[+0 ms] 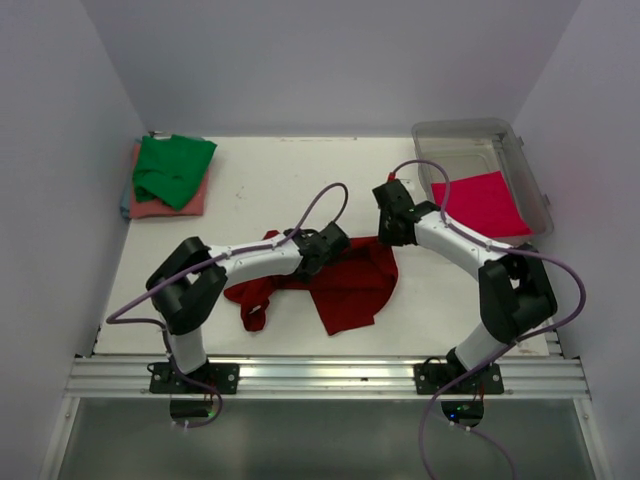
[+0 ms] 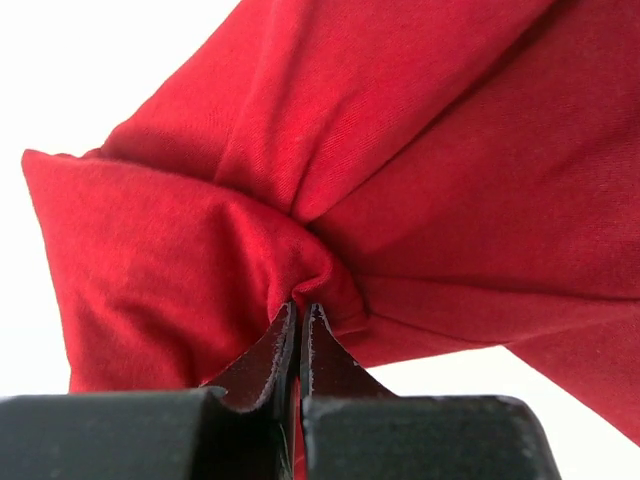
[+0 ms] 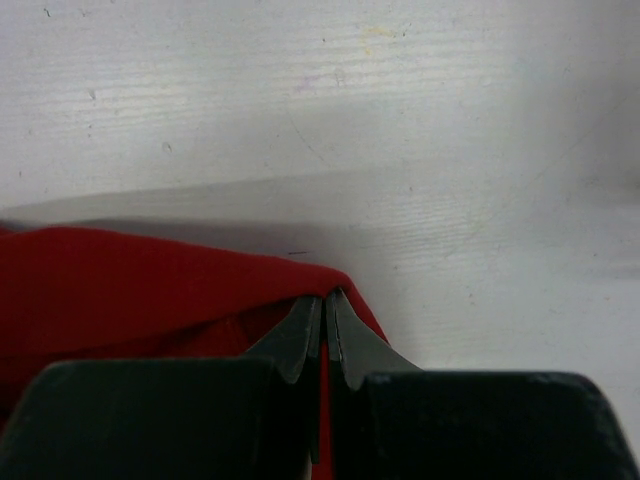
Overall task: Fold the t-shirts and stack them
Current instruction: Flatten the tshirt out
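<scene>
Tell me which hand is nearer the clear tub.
Right. The right hand is close to the tub's left side, gripping the dark red shirt; the left hand grips that shirt farther left, mid-table.

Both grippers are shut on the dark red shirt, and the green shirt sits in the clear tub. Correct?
No. The top external view shows the green shirt on the salmon pink shirt, far left; the clear tub holds a bright pinkish-red shirt. The left gripper and right gripper are shut on the dark red shirt.
</scene>
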{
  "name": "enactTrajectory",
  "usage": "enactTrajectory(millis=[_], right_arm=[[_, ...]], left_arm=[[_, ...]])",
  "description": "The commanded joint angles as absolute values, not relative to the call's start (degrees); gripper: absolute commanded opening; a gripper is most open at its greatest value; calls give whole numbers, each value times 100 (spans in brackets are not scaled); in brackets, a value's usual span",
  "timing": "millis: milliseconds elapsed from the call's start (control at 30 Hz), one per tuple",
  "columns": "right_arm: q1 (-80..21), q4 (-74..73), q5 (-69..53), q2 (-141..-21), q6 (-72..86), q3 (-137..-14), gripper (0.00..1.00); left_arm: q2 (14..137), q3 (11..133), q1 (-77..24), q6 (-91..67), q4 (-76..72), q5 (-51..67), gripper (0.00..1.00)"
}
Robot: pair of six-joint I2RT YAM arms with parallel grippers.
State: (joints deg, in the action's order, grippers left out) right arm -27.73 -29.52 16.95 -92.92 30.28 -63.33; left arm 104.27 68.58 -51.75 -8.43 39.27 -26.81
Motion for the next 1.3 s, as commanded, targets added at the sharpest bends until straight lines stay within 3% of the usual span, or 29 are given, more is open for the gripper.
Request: enactTrajectory(millis=[0, 133, 333, 533, 800, 900, 1000, 1033, 1133, 1167, 1267], right_arm=[[-2707, -2813, 1723, -9000, 2927, -6302, 0], [-2637, -2874, 1775, -8930, 2900, -6293, 0], [-2531, -2988, 1846, -8728, 2813, -6302, 0], [-2435, -3260, 1960, -8570, 2760, -6442, 0], [-2084, -3717, 2461, -7841, 2760, -6486, 0], [-1987, -3849, 2566, -7639, 2742, -6504, 0], [-1951, -3867, 2487, -7498, 2725, -6469, 0], [-1951, -3858, 2461, -7471, 2716, -6451, 0], [-1951, -3858, 2417, -7418, 2663, -6407, 0], [-1951, -3867, 2417, -7427, 2663, -6407, 0], [-1951, -3815, 2347, -7479, 2646, -6390, 0]], left_arm=[[9601, 6899, -5142, -1282, 3999, -3101, 0], [8317, 6821, -5098, -2037, 3867, -4154, 0], [6470, 6155, -3852, -2812, 3184, -4140, 0], [6697, 6038, -2657, -3768, 3541, -3429, 0], [6593, 5213, -1917, -4491, 3690, -2637, 2], [6251, 4861, -1513, -4631, 3753, -2611, 16], [5873, 4536, -1038, -4684, 3797, -2181, 49], [5793, 4466, -924, -4685, 3840, -2127, 64], [5486, 4456, -747, -4598, 3841, -1961, 79], [5484, 4456, -747, -4423, 3745, -1821, 80], [5309, 4263, -904, -3202, 2569, -224, 89]])
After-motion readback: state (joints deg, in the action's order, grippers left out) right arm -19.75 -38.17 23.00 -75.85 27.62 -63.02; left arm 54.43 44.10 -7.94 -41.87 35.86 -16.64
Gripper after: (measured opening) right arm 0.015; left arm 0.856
